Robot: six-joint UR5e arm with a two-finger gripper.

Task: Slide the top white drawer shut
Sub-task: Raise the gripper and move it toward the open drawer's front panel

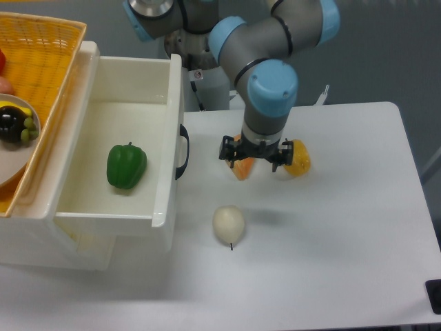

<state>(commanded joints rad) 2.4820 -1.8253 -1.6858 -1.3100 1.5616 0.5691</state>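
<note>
The top white drawer [167, 89] is pulled out to the right and stands open. A green bell pepper [127, 165] lies on its floor. Its black curved handle [182, 150] is on the front panel, facing right. My gripper [255, 160] hangs over the table to the right of the handle, apart from it by roughly a hand's width. It points down, and its fingers stand spread apart, so it is open.
A yellow woven basket [48, 48] sits on the cabinet at the top left, holding a plate [10, 162] with dark fruit. An orange piece [240, 169] and a yellow-orange fruit [298, 158] lie under and beside the gripper. A pale round onion-like object [229, 224] lies nearer the front.
</note>
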